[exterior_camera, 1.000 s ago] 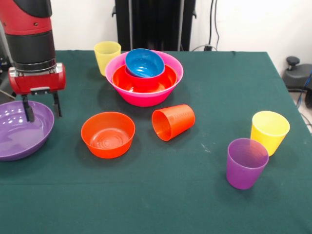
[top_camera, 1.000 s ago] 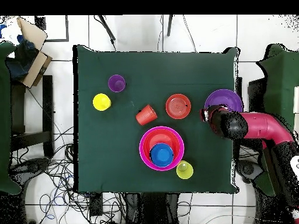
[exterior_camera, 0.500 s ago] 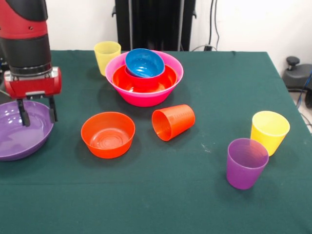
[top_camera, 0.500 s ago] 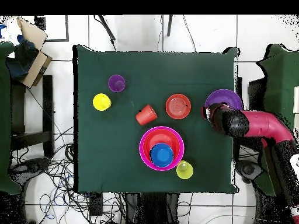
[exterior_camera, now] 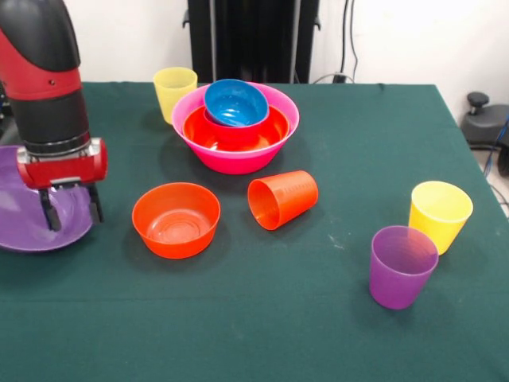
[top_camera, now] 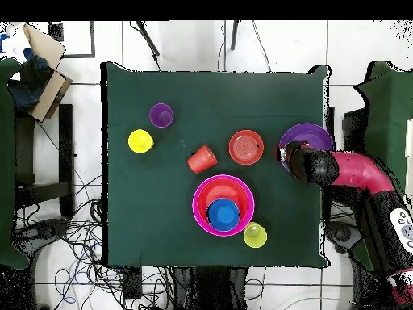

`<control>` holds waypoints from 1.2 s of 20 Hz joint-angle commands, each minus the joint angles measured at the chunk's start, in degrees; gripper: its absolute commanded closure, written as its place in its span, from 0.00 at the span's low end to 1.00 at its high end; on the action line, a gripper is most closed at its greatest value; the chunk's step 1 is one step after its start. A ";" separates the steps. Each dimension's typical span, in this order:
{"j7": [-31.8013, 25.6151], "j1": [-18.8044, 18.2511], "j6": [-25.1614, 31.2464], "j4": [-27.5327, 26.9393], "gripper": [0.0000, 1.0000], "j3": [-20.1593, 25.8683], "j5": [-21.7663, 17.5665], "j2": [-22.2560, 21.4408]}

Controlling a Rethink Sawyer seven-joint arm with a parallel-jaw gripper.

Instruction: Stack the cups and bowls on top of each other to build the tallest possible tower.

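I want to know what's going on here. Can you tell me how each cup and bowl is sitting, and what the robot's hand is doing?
gripper: open, fingers straddling the purple bowl's rim
purple bowl: upright
loose orange bowl: upright, empty
orange cup: on its side
purple cup: upright
yellow cups: upright
pink bowl: holds a wide orange bowl
blue bowl: tilted on top

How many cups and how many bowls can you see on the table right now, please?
Cups: 4 (yellow, yellow, orange, purple)
Bowls: 6 visible (pink, orange, red, blue, orange, purple)
Total: 10
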 commanded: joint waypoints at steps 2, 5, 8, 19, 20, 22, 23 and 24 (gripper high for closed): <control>-14.68 1.36 0.21 -3.33 0.00 -2.18 -5.14 3.53; -14.39 1.36 -0.58 -3.73 0.00 -2.37 -5.65 4.44; -14.45 1.48 -0.63 -4.17 0.00 -2.32 -5.76 4.78; -13.58 1.31 -1.78 -4.09 0.00 -2.61 -6.22 5.19; -13.81 0.94 -2.00 -4.09 0.00 -2.28 -5.97 5.53; -14.33 -1.39 -3.33 -3.61 1.00 -0.21 -4.25 7.10; -14.82 -1.41 -3.16 -3.63 1.00 0.02 -4.28 7.11; -15.31 -1.43 -3.00 -3.64 1.00 0.24 -4.30 7.13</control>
